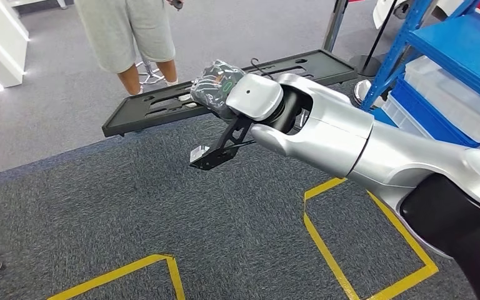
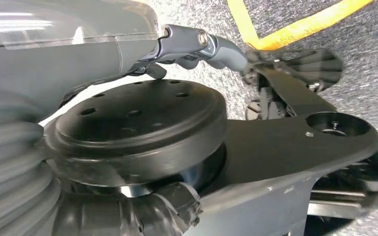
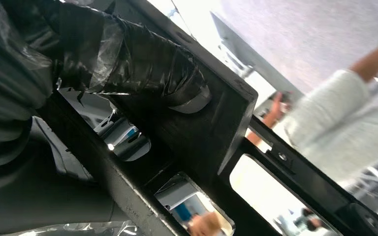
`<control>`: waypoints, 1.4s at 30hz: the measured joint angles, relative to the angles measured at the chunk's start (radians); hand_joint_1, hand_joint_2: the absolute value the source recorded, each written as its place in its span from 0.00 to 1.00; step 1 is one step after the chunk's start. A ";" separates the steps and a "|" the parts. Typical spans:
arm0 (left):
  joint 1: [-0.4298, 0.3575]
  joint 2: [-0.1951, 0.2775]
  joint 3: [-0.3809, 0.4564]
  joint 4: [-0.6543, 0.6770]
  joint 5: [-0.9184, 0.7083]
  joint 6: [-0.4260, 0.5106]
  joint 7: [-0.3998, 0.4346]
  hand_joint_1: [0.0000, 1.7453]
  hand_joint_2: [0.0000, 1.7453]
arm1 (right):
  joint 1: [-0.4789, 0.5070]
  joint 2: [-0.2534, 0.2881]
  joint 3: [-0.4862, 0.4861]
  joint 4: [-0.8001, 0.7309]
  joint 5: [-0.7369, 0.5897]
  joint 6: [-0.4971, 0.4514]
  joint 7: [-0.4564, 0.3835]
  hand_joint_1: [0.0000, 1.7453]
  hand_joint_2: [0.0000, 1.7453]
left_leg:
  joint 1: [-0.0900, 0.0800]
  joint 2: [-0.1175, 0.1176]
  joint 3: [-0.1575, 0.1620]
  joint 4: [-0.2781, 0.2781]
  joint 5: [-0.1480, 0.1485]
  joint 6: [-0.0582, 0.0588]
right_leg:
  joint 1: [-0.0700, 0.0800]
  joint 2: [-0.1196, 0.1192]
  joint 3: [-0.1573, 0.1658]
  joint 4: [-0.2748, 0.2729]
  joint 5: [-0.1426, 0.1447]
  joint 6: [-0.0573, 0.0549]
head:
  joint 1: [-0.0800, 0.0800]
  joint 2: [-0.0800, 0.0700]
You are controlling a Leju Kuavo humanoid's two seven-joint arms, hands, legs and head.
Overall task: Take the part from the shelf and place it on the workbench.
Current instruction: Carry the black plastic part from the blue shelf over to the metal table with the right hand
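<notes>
The part (image 1: 225, 90) is a long, flat, black plastic piece with holes cut in it. In the head view it runs across the upper middle of the picture, from the left side up toward the right. It hangs in the air over the grey carpet (image 1: 131, 219), not on any table.

The right hand (image 1: 215, 84) comes in from the lower right on a big silver arm. The hand sits at the middle of the part and is wrapped in shiny clear film. Its fingers are closed tight around the part's near edge. In the right wrist view, the dark fingers (image 3: 142, 64) curl over a black bar of the part (image 3: 211, 128), and holes in the part show beside them.

The left hand (image 2: 197, 46) shows in the left wrist view, at the top of the picture. Its grey thumb sticks out over the carpet. Its fingers are open and hold nothing.

A person (image 1: 131, 37) in grey shorts stands behind the part, at the top left. A blue shelf (image 1: 456, 56) with clear bins is in the upper right corner. Yellow tape lines (image 1: 325, 250) are stuck on the carpet near the bottom.
</notes>
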 joint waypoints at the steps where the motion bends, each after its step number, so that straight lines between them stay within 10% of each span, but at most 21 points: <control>1: -0.001 0.000 0.000 0.000 0.000 0.000 0.000 0.00 1.00 | 0.000 0.002 0.003 0.000 -0.003 0.000 0.000 1.00 1.00 | 0.000 0.005 0.019 -0.033 0.024 0.001 | 0.001 -0.011 0.002 0.001 -0.002 0.000 | 0.000 0.000; 4: 0.002 0.000 -0.002 0.000 -0.001 0.000 0.001 0.00 1.00 | -0.003 0.008 0.009 0.000 -0.006 -0.001 0.001 1.00 1.00 | -0.009 0.051 0.117 -0.212 0.095 0.008 | 0.007 -0.037 0.007 0.004 -0.011 0.006 | 0.000 0.000; 8: 0.009 0.002 -0.003 0.000 -0.001 0.000 0.001 0.00 1.00 | -0.007 0.009 0.015 0.002 -0.007 -0.001 0.002 1.00 1.00 | -0.018 0.046 0.136 -0.266 0.097 0.031 | 0.013 -0.069 0.006 0.008 -0.019 0.020 | 0.001 0.000; 15: 0.009 0.002 -0.004 0.000 -0.004 -0.001 0.000 0.00 1.00 | -0.010 0.002 0.026 0.005 -0.007 -0.002 0.002 1.00 1.00 | -0.013 -0.023 0.144 -0.275 0.103 0.055 | 0.004 0.033 -0.132 0.295 -0.138 0.032 | 0.003 0.000; 19: 0.007 0.000 -0.010 0.000 -0.006 -0.004 -0.002 0.00 1.00 | -0.013 -0.002 0.031 0.008 -0.007 -0.005 0.002 1.00 1.00 | -0.011 -0.073 0.140 -0.260 0.097 0.050 | -0.004 0.079 -0.050 0.095 -0.014 0.025 | 0.003 0.000; 23: 0.007 0.000 -0.013 0.000 -0.006 -0.004 -0.002 0.00 1.00 | -0.015 -0.007 0.034 0.010 -0.007 -0.010 0.003 1.00 1.00 | -0.001 -0.107 0.117 -0.254 0.102 0.029 | -0.005 0.095 -0.021 0.024 -0.002 0.021 | 0.003 0.000; 26: 0.007 0.001 -0.016 0.001 -0.004 -0.002 0.000 0.00 1.00 | -0.016 -0.008 0.034 0.012 -0.009 -0.015 0.009 1.00 1.00 | -0.005 -0.051 0.092 -0.198 0.066 0.012 | -0.007 0.060 -0.006 0.002 0.006 0.006 | 0.000 0.000; 30: -0.001 0.002 -0.018 0.001 -0.003 -0.001 -0.001 0.00 1.00 | -0.005 -0.009 0.034 0.014 -0.015 -0.035 0.025 1.00 1.00 | -0.001 0.000 0.001 0.007 -0.016 -0.005 | -0.002 0.011 -0.003 0.000 0.004 0.000 | -0.002 0.000; 34: 0.000 0.002 -0.022 0.001 0.000 0.002 -0.001 0.00 1.00 | 0.020 -0.014 0.025 0.007 0.018 -0.099 0.064 1.00 1.00 | -0.006 0.039 0.101 -0.185 0.083 -0.001 | 0.002 -0.028 0.001 0.003 -0.005 0.006 | -0.002 0.000; 38: 0.007 0.002 -0.029 0.001 0.005 0.005 0.000 0.00 1.00 | 0.044 -0.030 -0.006 -0.011 0.071 -0.139 0.091 1.00 1.00 | -0.020 0.053 0.139 -0.269 0.095 0.026 | 0.011 -0.061 0.003 0.003 -0.009 0.021 | -0.002 0.000; 42: 0.006 0.001 -0.036 0.001 0.009 0.006 0.000 0.00 1.00 | 0.057 -0.037 -0.044 -0.027 0.099 -0.131 0.088 1.00 1.00 | -0.013 0.019 0.148 -0.282 0.103 0.053 | 0.001 0.001 -0.041 0.104 -0.073 0.037 | 0.000 0.000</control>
